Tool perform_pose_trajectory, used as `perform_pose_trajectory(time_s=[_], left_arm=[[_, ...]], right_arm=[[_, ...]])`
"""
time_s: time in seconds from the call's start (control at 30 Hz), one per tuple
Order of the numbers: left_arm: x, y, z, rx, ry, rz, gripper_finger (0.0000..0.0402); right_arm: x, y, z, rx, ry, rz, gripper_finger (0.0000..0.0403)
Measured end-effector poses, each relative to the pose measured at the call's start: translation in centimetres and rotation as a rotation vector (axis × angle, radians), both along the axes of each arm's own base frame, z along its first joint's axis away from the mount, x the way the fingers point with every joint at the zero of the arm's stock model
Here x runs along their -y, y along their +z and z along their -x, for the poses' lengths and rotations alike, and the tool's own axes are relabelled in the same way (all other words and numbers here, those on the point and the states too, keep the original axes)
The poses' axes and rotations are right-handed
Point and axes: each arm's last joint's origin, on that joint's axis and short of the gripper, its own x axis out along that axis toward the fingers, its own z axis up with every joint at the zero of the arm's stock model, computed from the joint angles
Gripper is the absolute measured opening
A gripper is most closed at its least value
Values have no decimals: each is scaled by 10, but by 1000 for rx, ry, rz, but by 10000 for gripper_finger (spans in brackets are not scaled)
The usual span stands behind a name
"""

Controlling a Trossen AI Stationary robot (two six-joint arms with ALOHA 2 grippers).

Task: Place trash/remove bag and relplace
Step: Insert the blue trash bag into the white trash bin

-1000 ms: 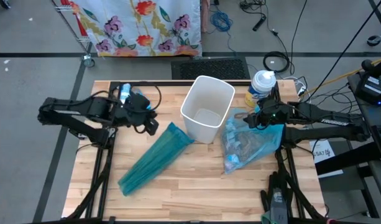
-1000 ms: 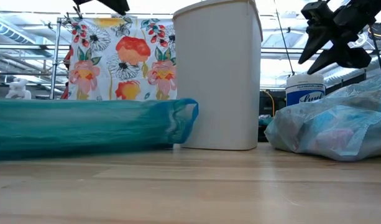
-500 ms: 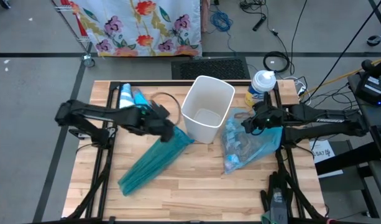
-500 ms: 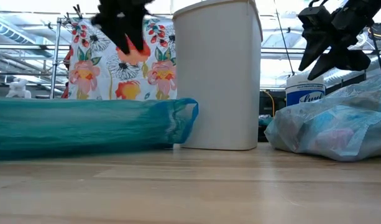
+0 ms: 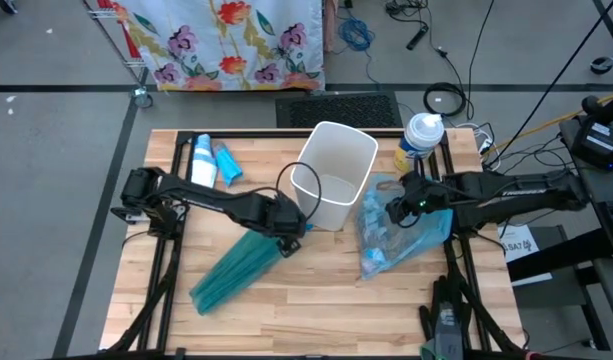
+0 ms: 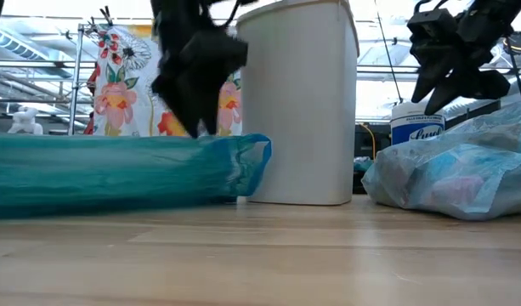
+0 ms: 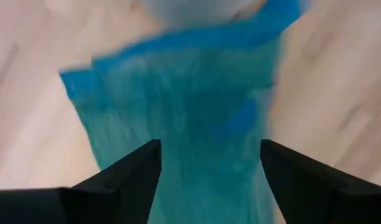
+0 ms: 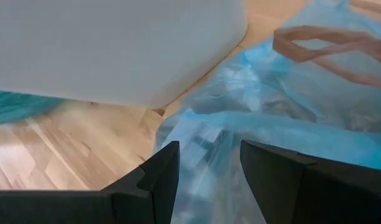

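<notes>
Where the table's [image 5: 316, 310] left side runs along the frame, a blue-and-white roll and a small blue plastic piece lie near the back edge, well apart from the rest. Next comes the teal bag [image 5: 244, 262], flat and long, slanting from the front left up toward the bin [image 5: 333, 177]; bare wood lies open in front of it and all along the front edge. The left gripper [image 5: 288, 238] hangs over the bag's upper end, just beside the bin's base, its fingers [image 7: 125, 177] spread apart with teal plastic showing between them and nothing gripped. The white bin stands upright near the back middle, unlined. To its right the pale-blue bag [image 5: 398, 232] of trash lies slumped on the wood, touching the bin's foot. The right gripper [image 5: 398, 207] hovers above that bag's back half, fingers [image 8: 154, 171] parted and empty. A wipes tub [image 5: 420, 139] stands at the back right corner. Beyond the table, a flowered cloth [image 5: 226, 38] hangs on a rack, and cables trail over grey floor.
</notes>
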Motion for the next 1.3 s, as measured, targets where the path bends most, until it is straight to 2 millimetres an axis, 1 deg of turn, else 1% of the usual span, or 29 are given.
perform_pose_trajectory(time_s=[0.07,0.17,0.3,0.4,0.47,0.53,0.57,0.63,0.67,0.7,0.73,0.77,0.83,0.9,0.97,1.07,1.1,1.23,1.3], left_arm=[[0,-17,7,-31,10,14,274],[-1,-40,19,-27,39,43,274],[-6,-61,24,66,39,130,274],[-10,-75,28,84,43,184,270],[-11,-78,31,68,67,193,251],[-11,-77,35,30,75,182,206],[-10,-72,39,15,75,170,175],[-8,-55,45,14,67,146,99],[-7,-44,45,48,60,142,60],[-5,-33,48,76,53,138,30],[-4,-23,56,74,49,128,17],[-4,-13,61,82,49,112,15],[-4,22,67,204,52,82,13],[-9,53,84,262,59,19,6],[-16,89,99,392,48,-36,5],[-30,134,120,526,48,-113,4],[-35,152,130,583,53,-135,3],[-52,210,164,747,56,-262,2],[-58,235,175,816,55,-329,2]], right_arm=[[-2,0,-1,-2,7,-4,162],[-5,-1,-1,-5,16,-7,162],[-8,-1,-1,0,7,22,162],[-9,-1,-1,6,-10,31,162],[-9,0,-1,9,-9,32,162],[-9,-1,-1,8,-10,32,162],[-9,0,-1,9,-10,32,162],[-9,0,-1,9,-12,34,162],[-9,0,-1,10,-12,34,162],[-9,0,-2,11,-12,34,162],[-9,0,-2,13,-12,34,162],[-9,0,-2,17,-12,34,162],[-9,0,-3,21,-12,33,162],[-9,0,-3,23,-12,34,162],[-9,0,-4,23,-13,34,162],[-9,-1,-7,30,-13,36,162],[-9,-1,-8,31,-13,36,162],[-10,-2,-12,31,-12,36,162],[-10,-4,-15,27,-16,33,162]])
